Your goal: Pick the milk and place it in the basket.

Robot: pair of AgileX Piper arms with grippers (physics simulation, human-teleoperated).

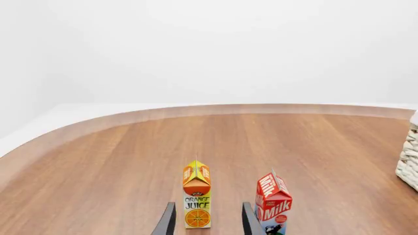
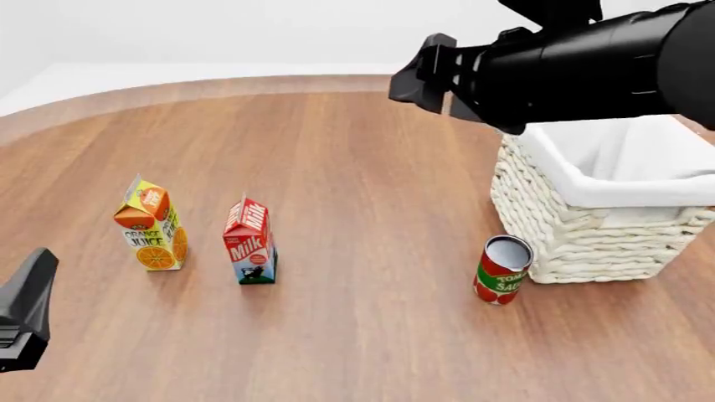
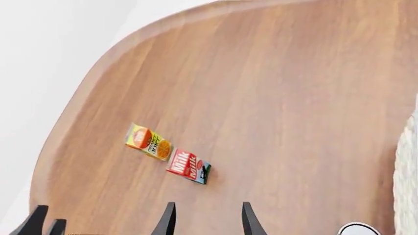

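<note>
The milk stands upright on the wooden table, red top over a white-blue base with a cow, just right of the orange juice carton. In the left wrist view my left gripper is open and empty; the juice carton stands ahead between its fingers, and the milk is just outside one finger. My right gripper is open and empty, high above the table, with the milk far below. The basket, cream wicker with a white lining, sits at the right, partly under the right arm.
A red tomato can stands upright against the basket's front left corner. The table's curved far edge runs along the back. The basket's wicker wall shows at the margin of the left wrist view.
</note>
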